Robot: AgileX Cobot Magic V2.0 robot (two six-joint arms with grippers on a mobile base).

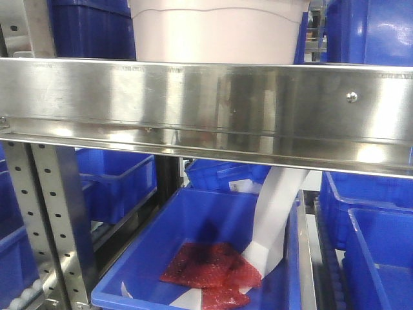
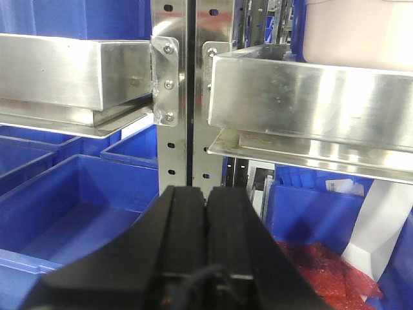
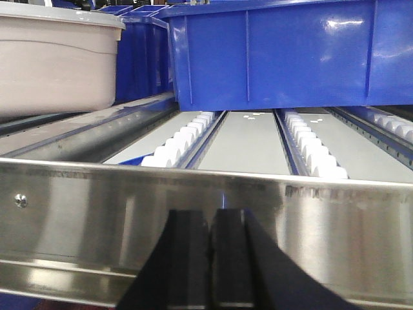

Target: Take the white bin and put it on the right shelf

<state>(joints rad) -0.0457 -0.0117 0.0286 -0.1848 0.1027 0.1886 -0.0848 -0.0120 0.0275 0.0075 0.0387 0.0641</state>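
The white bin (image 1: 216, 32), pale pinkish-beige with a wavy moulded line, stands on the right shelf (image 1: 206, 106) behind its shiny steel front rail. The left wrist view shows the bin (image 2: 358, 32) at top right above that shelf's rail (image 2: 310, 103). From the right wrist it is the bin (image 3: 55, 61) at far left, on the shelf's roller track (image 3: 251, 139). My left gripper (image 2: 206, 190) is shut and empty, below and left of the shelf, facing the perforated uprights (image 2: 181, 77). Also shut and empty, my right gripper (image 3: 211, 214) hangs just in front of the rail (image 3: 206, 213).
A large blue bin (image 3: 284, 55) sits on the rollers right of the white one. Below the shelf a blue bin (image 1: 206, 258) holds red bags (image 1: 210, 271) and a white paper strip (image 1: 274, 219). More blue bins (image 1: 371, 239) flank it. A second steel shelf (image 2: 71, 71) lies left.
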